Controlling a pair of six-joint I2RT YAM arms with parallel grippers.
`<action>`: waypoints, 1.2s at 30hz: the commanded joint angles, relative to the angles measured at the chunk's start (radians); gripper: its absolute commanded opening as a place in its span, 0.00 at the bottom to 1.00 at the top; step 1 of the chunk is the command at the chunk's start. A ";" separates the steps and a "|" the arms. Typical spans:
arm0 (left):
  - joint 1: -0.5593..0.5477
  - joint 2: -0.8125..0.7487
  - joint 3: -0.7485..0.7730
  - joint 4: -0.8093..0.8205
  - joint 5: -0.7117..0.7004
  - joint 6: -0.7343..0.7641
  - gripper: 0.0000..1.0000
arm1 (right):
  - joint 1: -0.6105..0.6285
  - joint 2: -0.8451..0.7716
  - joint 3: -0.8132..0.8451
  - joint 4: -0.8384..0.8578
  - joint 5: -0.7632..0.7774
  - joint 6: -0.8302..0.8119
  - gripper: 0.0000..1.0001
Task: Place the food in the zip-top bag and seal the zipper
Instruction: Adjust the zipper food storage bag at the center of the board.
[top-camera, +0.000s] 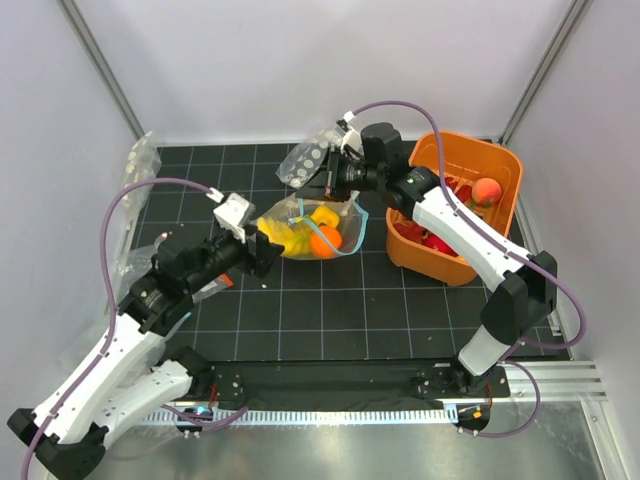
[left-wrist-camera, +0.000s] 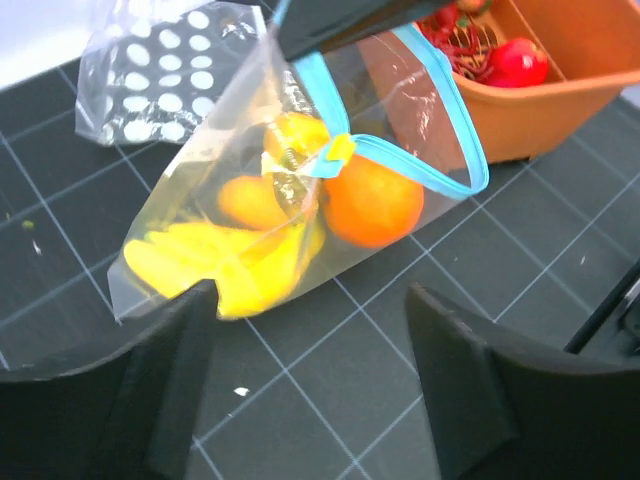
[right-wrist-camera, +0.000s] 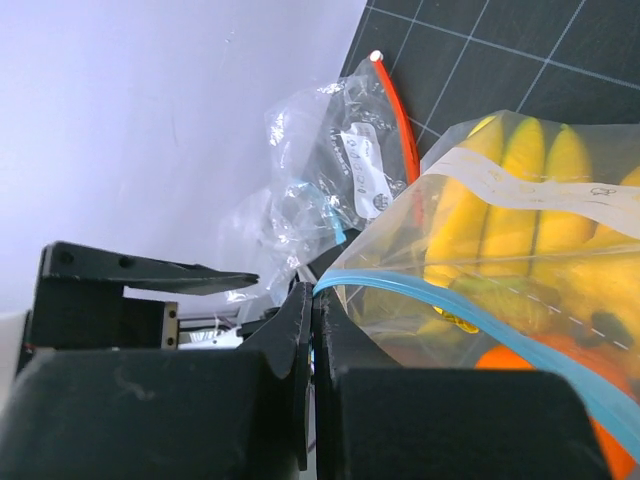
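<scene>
– Black gridded worktop (top-camera: 330, 310), white walls round it. Where did the food sit?

– All inside the clear crinkly plastic zip-top bag (top-camera: 290, 212), mid-worktop. Yellow toy banana bunch (top-camera: 278, 237) at the far end from the mouth, small round orange (top-camera: 324, 241) nearest the mouth, yellow-orange mango-like piece (top-camera: 324, 215) beside it.

– Pincers?

– Right pincer (right-wrist-camera: 310, 310) was clamped on the bag's top corner, with the narrow light-blue zipper strip (left-wrist-camera: 458, 115) running out from between its fingers. The bag hung tilted from it; the lower end appeared to rest on the worktop. Left pincer (left-wrist-camera: 310, 310) stood wide apart, nothing in it, just short of the banana end.

– Zipper shut?

– Looked not. The blue tracks bowed apart near the orange. Judged sealing to be the step in hand.

– How best?

– Bring the left pincer to the strip close beside the right one, close squarely across both tracks, then slide away along it while the right holds the edge taut. Keep the orange below the track; bulging fruit could force it apart.
</scene>
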 joint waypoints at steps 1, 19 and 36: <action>-0.002 0.037 0.012 0.109 0.091 0.200 0.74 | -0.005 -0.004 0.074 0.005 -0.015 0.056 0.01; -0.002 0.204 0.023 0.244 0.102 0.355 0.49 | -0.012 -0.035 0.032 0.100 -0.086 0.161 0.01; -0.002 0.319 0.051 0.328 0.102 0.327 0.00 | -0.012 -0.072 -0.034 0.176 -0.092 0.224 0.01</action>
